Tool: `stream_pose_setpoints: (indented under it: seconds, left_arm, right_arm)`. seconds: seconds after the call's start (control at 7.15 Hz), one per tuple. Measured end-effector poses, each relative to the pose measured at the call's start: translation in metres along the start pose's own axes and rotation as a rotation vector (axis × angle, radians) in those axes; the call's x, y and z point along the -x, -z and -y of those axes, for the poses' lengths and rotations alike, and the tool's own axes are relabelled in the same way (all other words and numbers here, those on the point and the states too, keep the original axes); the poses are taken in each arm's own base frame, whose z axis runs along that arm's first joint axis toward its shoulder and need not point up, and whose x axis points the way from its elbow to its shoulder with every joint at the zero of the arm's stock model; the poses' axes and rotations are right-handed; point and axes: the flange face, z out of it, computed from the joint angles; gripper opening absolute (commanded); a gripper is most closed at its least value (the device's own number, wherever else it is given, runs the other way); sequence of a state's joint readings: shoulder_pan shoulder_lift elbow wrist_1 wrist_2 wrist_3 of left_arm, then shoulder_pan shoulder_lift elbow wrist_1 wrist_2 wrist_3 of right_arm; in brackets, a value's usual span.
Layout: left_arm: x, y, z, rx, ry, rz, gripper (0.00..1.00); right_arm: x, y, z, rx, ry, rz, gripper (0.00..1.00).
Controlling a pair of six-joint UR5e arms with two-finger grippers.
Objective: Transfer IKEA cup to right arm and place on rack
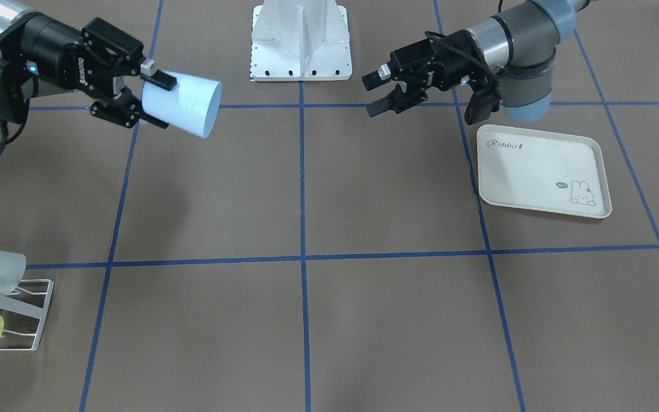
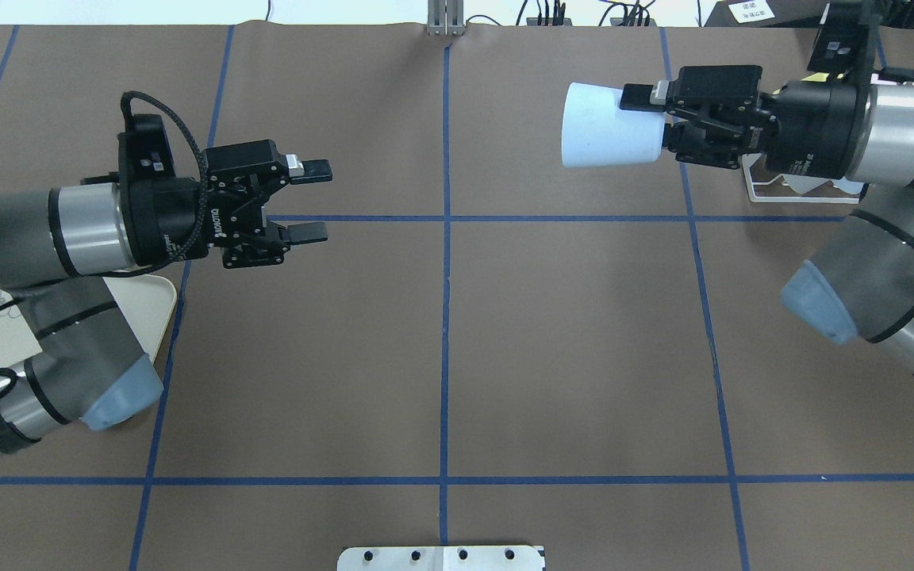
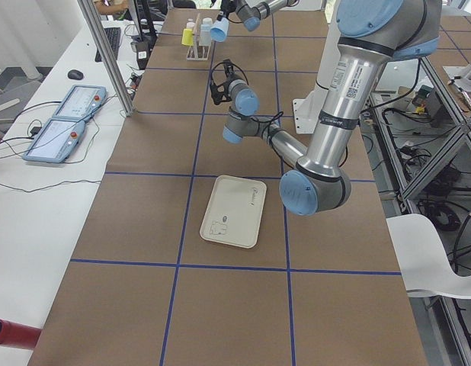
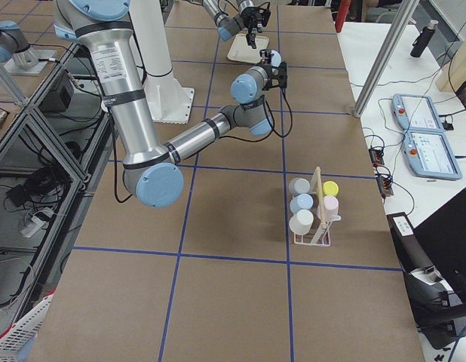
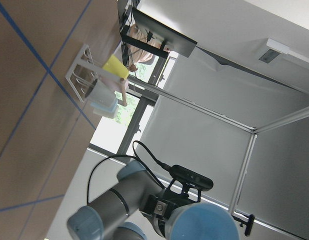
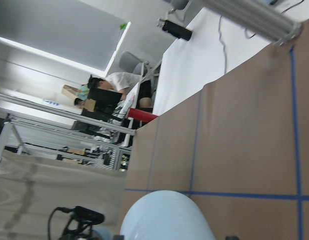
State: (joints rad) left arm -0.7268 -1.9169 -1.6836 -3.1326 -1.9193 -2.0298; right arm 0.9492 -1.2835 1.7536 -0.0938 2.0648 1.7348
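Gripping the pale blue cup (image 2: pixel 612 135) by its narrow end, mouth toward the table's middle, the right gripper (image 2: pixel 651 119) holds it sideways in mid-air, likely so it can slide onto the rack (image 1: pixel 39 313). The left gripper (image 2: pixel 316 200) hangs opposite, jaws wide and empty, its hand-over share seemingly done.

Both arms point inward, left end effector (image 2: pixel 312 201) spread open, right end effector (image 2: pixel 649 119) clamped.
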Motion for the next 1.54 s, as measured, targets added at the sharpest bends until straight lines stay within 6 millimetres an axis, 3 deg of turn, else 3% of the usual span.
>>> stream_pose_setpoints:
  seconds: [0.28, 0.56, 0.84, 0.98, 1.26, 1.54]
  left_arm:
    - [0.012, 0.055, 0.067, -0.121, -0.185, 0.205, 1.0]
    - [0.027, 0.123, 0.123, -0.249, -0.396, 0.407, 1.0]
    - [0.019, 0.189, 0.174, -0.335, -0.577, 0.63, 1.0]
    - [0.021, 0.221, 0.191, -0.328, -0.674, 0.776, 1.0]
    - [0.028, 0.283, 0.211, -0.274, -0.791, 1.006, 1.0]
    - [0.033, 0.318, 0.221, -0.191, -0.828, 1.154, 1.0]
  right_arm:
    - [-0.031, 0.038, 0.059, -0.09, 0.133, -0.28, 0.02]
    - [-0.054, 0.081, 0.129, -0.106, 0.32, -0.611, 0.02]
    - [-0.069, 0.121, 0.188, -0.016, 0.46, -0.864, 0.02]
    - [-0.091, 0.143, 0.213, 0.048, 0.491, -0.945, 0.02]
    - [-0.155, 0.184, 0.267, 0.179, 0.455, -0.994, 0.0]
    - [-0.192, 0.201, 0.302, 0.25, 0.389, -0.987, 0.0]
